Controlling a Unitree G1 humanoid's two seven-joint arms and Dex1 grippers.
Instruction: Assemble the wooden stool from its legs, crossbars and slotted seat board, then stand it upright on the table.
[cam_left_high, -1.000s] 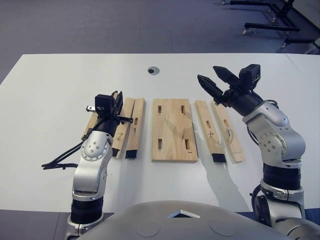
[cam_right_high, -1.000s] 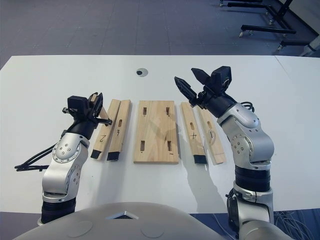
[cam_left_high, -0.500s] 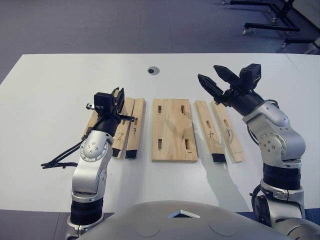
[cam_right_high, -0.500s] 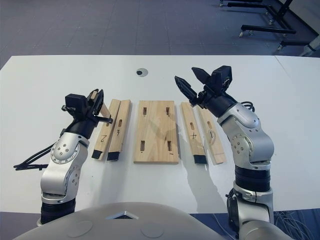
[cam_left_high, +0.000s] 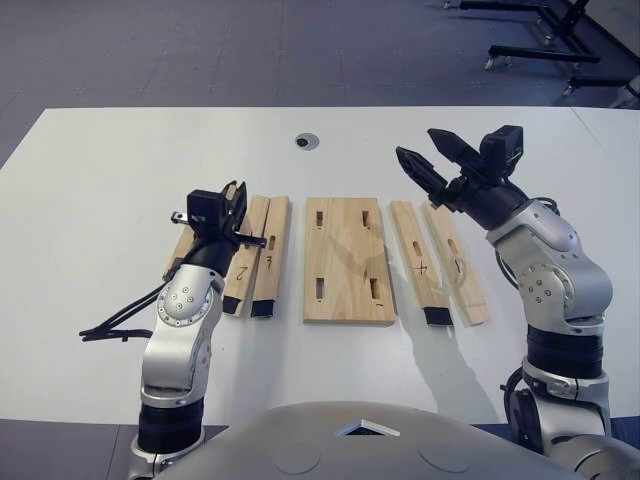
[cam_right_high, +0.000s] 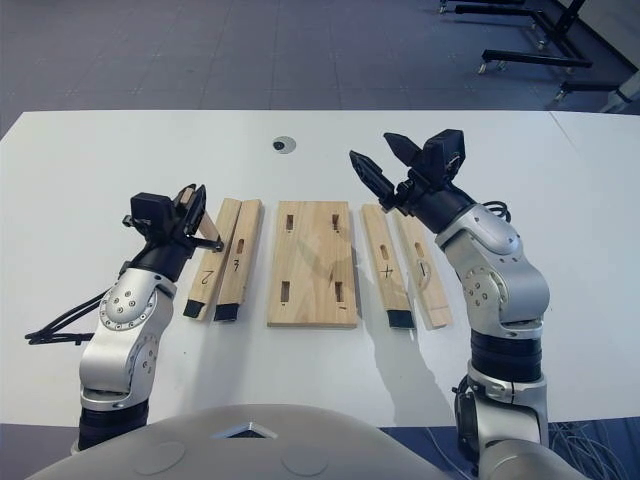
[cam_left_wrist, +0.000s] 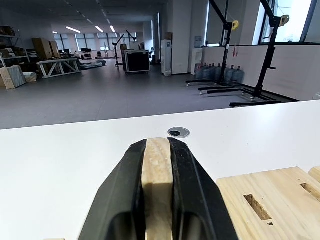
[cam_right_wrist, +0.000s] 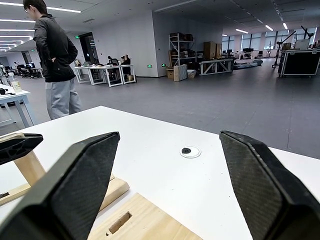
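Barely any change vs earlier: left arm nudges a touch, parts on the table (cam_left_high: 110, 170) unmoved. Left gripper (cam_left_wrist: 157, 150) is clamped on a wooden piece (cam_left_wrist: 157, 175), black fingers flat on both faces, prob. to carry it to the seat board (cam_left_high: 346, 258). Right gripper (cam_left_high: 416, 146) hovers spread wide & empty above the far ends of the right pair of strips (cam_left_high: 418, 262), likely readying a pick. Board lies flat at centre w/ four rectangular slots up. All parts are pale unfinished wood w/ visible grain; left strips (cam_left_high: 270, 255) are slim and flat, some w/ dark end caps.
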